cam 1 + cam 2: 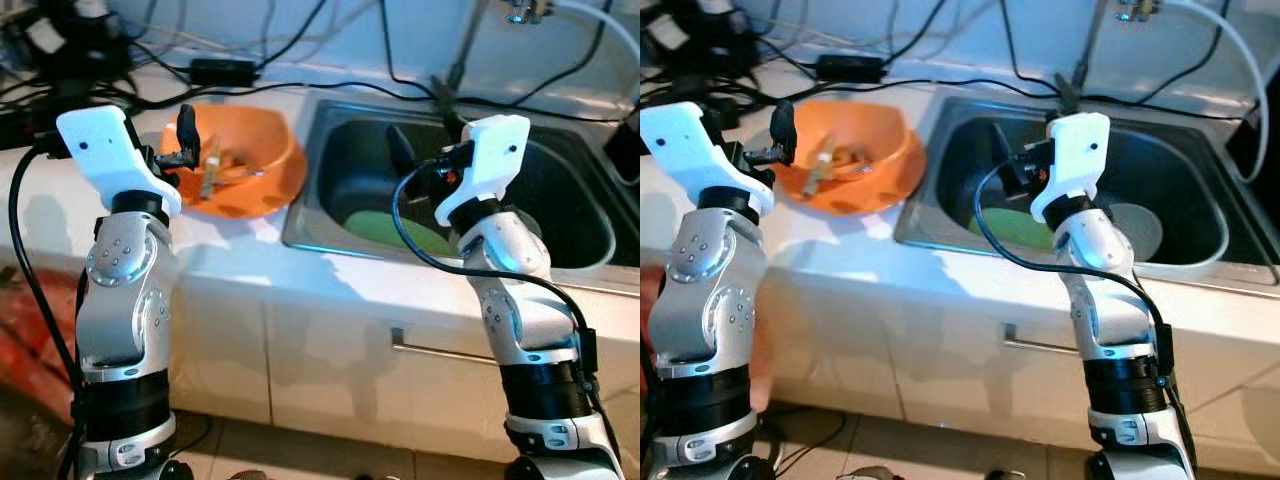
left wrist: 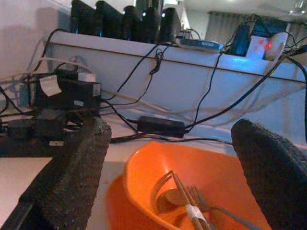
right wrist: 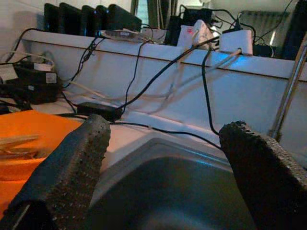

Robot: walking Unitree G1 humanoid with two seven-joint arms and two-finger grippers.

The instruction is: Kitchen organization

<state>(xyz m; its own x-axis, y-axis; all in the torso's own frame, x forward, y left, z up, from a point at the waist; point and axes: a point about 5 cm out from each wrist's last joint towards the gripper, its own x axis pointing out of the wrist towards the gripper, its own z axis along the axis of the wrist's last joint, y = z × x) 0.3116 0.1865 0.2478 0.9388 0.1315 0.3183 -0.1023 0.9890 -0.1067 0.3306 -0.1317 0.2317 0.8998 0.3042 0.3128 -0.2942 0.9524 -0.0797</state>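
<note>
An orange bowl [image 1: 255,170] sits on the white counter just left of the steel sink [image 1: 300,225]. It holds a fork [image 2: 204,203], chopsticks [image 2: 184,203] and a spoon. My left gripper [image 1: 190,150] hovers over the bowl's left rim, open with nothing between its fingers [image 2: 81,167]. Above the sink's left half my right gripper [image 1: 412,165] also stands open and holds nothing. A green plate [image 1: 385,225] lies in the basin, with a pale dish [image 1: 1137,230] beside it to the right.
Black cables and a power adapter [image 1: 225,70] run along the back of the counter, with more plugs and boxes [image 1: 50,45] at the far left. The tap [image 1: 525,10] rises behind the sink. A drawer handle [image 1: 440,350] shows on the cabinet front below.
</note>
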